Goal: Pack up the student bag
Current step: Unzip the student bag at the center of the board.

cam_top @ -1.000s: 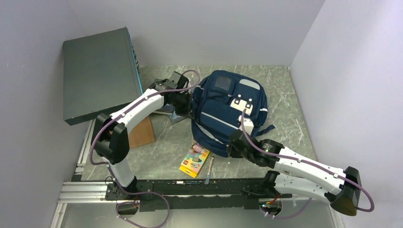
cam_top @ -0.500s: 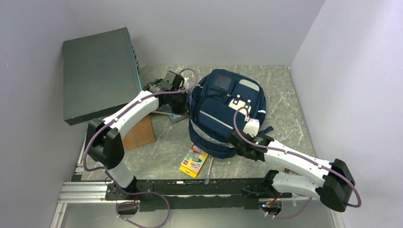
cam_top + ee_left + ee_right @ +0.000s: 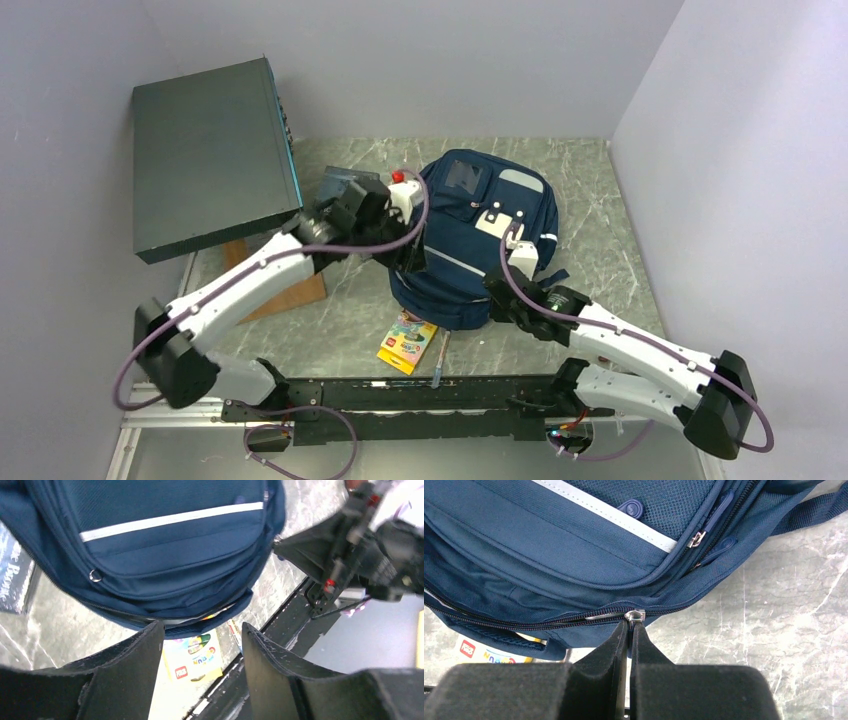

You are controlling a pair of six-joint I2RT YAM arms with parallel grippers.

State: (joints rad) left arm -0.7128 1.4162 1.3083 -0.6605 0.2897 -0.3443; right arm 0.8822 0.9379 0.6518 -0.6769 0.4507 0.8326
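I count one bag (image 3: 470,240), one crayon pack (image 3: 408,342), one pen (image 3: 442,358) and two books (image 3: 12,582) on the one counter (image 3: 600,220). There is also one grey box (image 3: 205,155) and one wooden block (image 3: 305,288). I have two arms, a left arm (image 3: 250,280) and a right arm (image 3: 620,335), each with one pair of jaws.

Even, soft overhead light with faint shadows; wrist views blur at their near edges.

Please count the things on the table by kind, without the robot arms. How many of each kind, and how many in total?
student bag: 1
dark book: 1
blue book: 1
yellow picture box: 1
pen: 1
dark flat box: 1
brown block: 1
Total: 7
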